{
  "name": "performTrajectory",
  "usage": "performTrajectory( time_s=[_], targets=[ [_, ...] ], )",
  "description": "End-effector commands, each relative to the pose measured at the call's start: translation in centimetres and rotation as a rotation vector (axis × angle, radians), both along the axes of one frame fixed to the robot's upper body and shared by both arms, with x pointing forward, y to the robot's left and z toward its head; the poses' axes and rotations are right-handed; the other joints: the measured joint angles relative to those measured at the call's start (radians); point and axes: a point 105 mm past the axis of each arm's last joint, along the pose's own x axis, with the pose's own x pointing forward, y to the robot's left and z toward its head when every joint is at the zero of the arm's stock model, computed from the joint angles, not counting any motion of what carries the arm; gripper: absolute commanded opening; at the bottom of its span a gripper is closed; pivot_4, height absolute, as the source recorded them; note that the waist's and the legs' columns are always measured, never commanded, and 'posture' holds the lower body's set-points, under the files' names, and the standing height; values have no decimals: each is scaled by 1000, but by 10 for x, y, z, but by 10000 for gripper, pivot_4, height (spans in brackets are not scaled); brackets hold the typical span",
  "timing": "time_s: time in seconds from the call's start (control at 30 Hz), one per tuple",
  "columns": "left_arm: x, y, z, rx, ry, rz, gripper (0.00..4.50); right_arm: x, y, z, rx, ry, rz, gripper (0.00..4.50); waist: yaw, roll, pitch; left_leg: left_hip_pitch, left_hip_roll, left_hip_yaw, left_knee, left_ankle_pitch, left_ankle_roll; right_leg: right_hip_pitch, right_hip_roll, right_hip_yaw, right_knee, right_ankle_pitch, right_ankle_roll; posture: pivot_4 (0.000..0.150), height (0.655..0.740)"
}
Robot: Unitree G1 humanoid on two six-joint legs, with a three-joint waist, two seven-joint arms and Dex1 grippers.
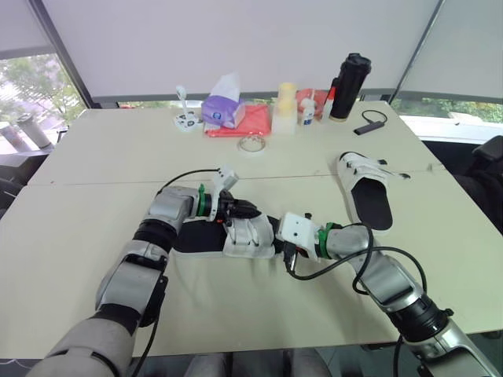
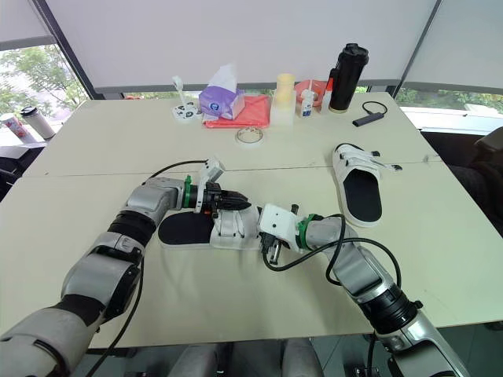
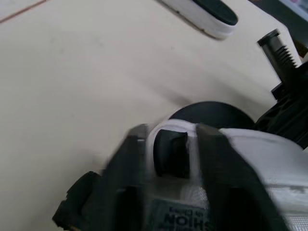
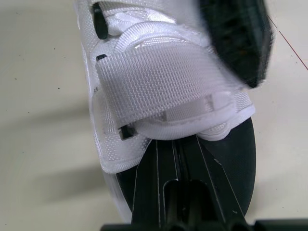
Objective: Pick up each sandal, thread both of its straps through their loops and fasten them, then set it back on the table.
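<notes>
The near sandal, black-soled with white straps, lies flat at the table's front centre. My left gripper comes at it from the left and is opening at the edge of a white strap beside a black buckle. My right gripper is shut, its fingers lying along the black footbed with the tips under the toe-side edge of the wide fastened strap. The second sandal rests alone to the right, straps toward the far side.
Along the table's far edge stand a purple tissue box, a red cloth, a tape roll, a yellow-capped jar, a black bottle and a small black device.
</notes>
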Motion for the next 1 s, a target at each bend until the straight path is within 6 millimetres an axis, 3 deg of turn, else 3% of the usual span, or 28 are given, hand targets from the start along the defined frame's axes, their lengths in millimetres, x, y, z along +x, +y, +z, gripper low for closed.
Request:
performTrajectory(
  time_s=[0.03,0.1,0.23,0.33,0.5,0.63,0.7,0.83,1.0],
  targets=[
    [5,4,-8,30,-7,50,36326,-4,-10,-23,-59,87,-25,0,0,0,0,0,0,0,0,0,0,0,0,0,0,0,0,1500,7296],
    [8,6,-8,39,-27,74,44364,-4,-10,-23,-59,87,-25,0,0,0,0,0,0,0,0,0,0,0,0,0,0,0,0,1500,7296],
    [29,14,7,-14,-112,228,44364,-4,-9,-23,-58,87,-24,0,1,0,0,0,0,0,0,0,0,0,0,0,0,0,0,1500,7296],
    [47,21,34,-123,-201,354,44364,-4,-7,-23,-55,87,-22,0,0,-1,0,0,0,-1,0,0,0,0,0,0,1,0,0,1500,7296],
    [52,38,59,-191,-252,394,44364,-5,-7,-23,-55,86,-18,0,-1,-1,0,0,0,0,0,0,0,0,0,0,1,0,0,1500,7296],
    [47,48,63,-174,-271,363,44364,-5,-7,-24,-54,86,-17,0,-1,-1,0,0,0,0,0,0,0,0,0,0,1,0,0,1500,7296],
    [32,70,62,-89,-415,295,44364,-6,-7,-24,-56,88,-13,0,-6,-1,0,0,0,0,0,0,0,0,0,0,1,0,0,1500,7296],
    [3,90,38,127,-623,144,44364,-5,-5,-24,-55,89,-5,0,-8,0,0,1,1,2,-4,0,0,-3,0,2,1,0,-1,1500,7296],
    [-16,102,28,202,-765,42,44364,-5,-5,-22,-58,84,5,0,5,-1,-1,1,1,0,-3,1,-2,-1,0,1,0,0,-5,1500,7296]
  ],
)
